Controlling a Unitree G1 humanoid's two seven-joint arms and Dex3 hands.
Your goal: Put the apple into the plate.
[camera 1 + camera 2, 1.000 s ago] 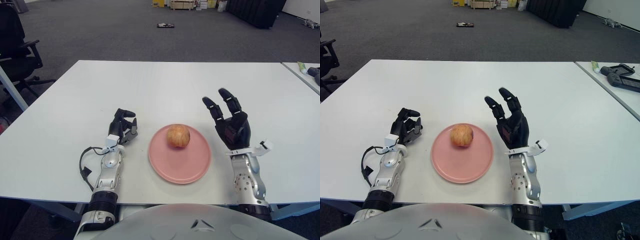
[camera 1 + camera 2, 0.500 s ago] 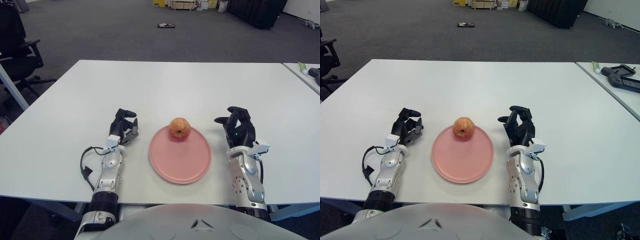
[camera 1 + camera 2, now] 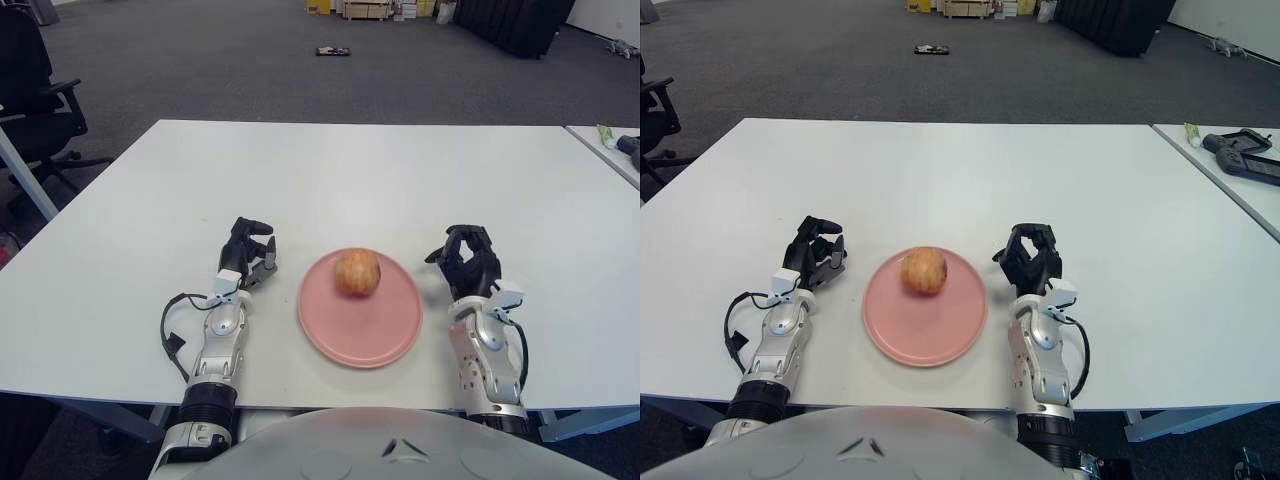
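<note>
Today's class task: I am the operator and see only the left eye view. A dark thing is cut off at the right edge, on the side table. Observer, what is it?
Observer: The right eye view shows more of it: a dark, flat handheld device lying on the side table.
Operator: Where does it end?
Observer: Its long body runs rightward and leaves the right eye view's edge too, so its far end is unseen.

1 apple (image 3: 357, 272); 1 pink plate (image 3: 385, 330); 1 white table (image 3: 330, 175); 2 robot hands, the left hand (image 3: 246, 254) and the right hand (image 3: 465, 260).
</note>
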